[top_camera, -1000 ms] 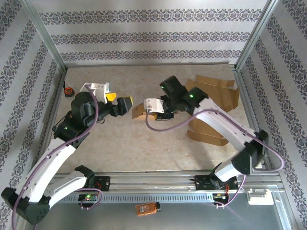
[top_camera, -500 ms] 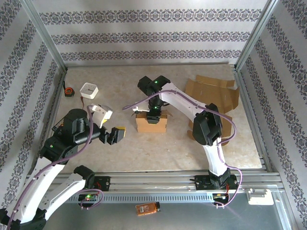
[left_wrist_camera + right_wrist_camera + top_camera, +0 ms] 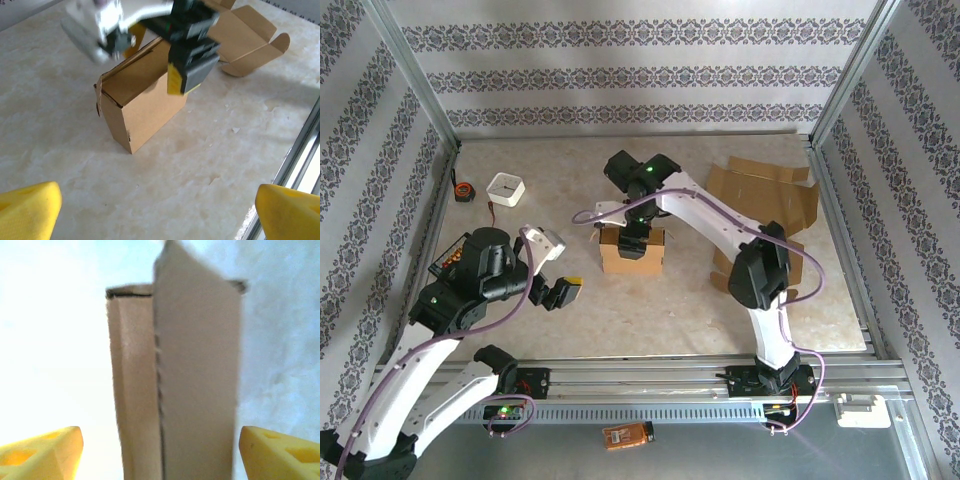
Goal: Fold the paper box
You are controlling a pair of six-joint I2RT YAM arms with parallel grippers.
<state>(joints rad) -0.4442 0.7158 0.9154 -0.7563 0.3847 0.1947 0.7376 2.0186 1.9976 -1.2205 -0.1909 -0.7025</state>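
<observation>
Paper box (image 3: 633, 258) sits folded up on the table near the middle of the top view; right gripper (image 3: 631, 242) hangs right over it, fingers spread apart with the box between them; left gripper (image 3: 561, 293) is lower left, jaws spread wide, nothing in them; flat cardboard (image 3: 765, 190) lies upper right.

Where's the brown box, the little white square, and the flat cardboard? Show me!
brown box (image 3: 642, 263): top camera, on its front side.
little white square (image 3: 506, 187): top camera, on the middle of its top.
flat cardboard (image 3: 760, 192): top camera, on its big flat panel.
</observation>
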